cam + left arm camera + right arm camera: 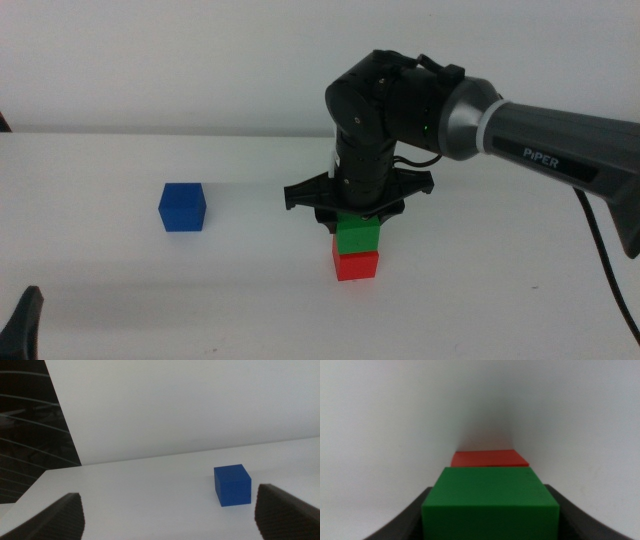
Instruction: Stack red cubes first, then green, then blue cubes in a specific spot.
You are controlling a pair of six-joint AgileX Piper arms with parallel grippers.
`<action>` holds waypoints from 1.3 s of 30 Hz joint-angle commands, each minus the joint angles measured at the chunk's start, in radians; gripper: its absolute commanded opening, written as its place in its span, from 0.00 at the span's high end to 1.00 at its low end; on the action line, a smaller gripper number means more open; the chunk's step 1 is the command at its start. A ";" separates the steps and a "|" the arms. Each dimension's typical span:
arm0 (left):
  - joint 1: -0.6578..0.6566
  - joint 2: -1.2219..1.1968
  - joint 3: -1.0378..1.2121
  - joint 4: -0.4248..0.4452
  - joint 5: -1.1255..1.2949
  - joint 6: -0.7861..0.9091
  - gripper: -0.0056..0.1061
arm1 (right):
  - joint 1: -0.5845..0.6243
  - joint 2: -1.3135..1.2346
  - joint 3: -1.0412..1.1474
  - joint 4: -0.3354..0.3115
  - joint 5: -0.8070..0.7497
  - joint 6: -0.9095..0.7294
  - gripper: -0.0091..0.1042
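Observation:
The green cube (357, 233) sits on top of the red cube (356, 265), right of the table's middle. My right gripper (357, 215) comes down from above and is shut on the green cube's top part. In the right wrist view the green cube (490, 502) fills the gap between the jaws, with the red cube (489, 458) showing beyond it. The blue cube (182, 207) stands alone to the left. My left gripper (25, 320) waits at the bottom left edge, open and empty (170, 515), with the blue cube (232, 485) ahead of it.
The white tabletop (250, 290) meets a white back wall. A dark slatted area (30, 420) shows beyond the table's edge in the left wrist view. The right arm's body (560, 140) reaches in from the right above the table.

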 commanded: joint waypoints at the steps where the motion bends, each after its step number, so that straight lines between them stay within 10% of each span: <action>1: -0.002 -0.042 0.042 -0.005 -0.016 0.002 0.13 | -0.009 -0.002 0.002 -0.001 -0.005 -0.009 0.71; 22: -0.002 -0.042 0.042 -0.005 -0.016 0.002 0.13 | -0.009 0.040 0.002 -0.003 -0.007 -0.009 0.70; 23: -0.002 -0.042 0.042 -0.005 -0.016 0.002 0.13 | -0.009 0.040 0.002 -0.003 -0.007 -0.009 0.68; 24: -0.002 -0.042 0.042 -0.005 -0.016 0.002 0.13 | -0.009 0.040 0.002 0.002 -0.007 -0.009 0.33; 28: -0.002 -0.042 0.042 -0.005 -0.016 0.002 0.13 | -0.009 0.017 0.002 0.003 -0.005 -0.032 0.14; 39: -0.002 -0.042 0.042 -0.005 -0.016 0.002 0.13 | -0.060 -0.554 0.234 0.108 -0.033 -0.509 0.12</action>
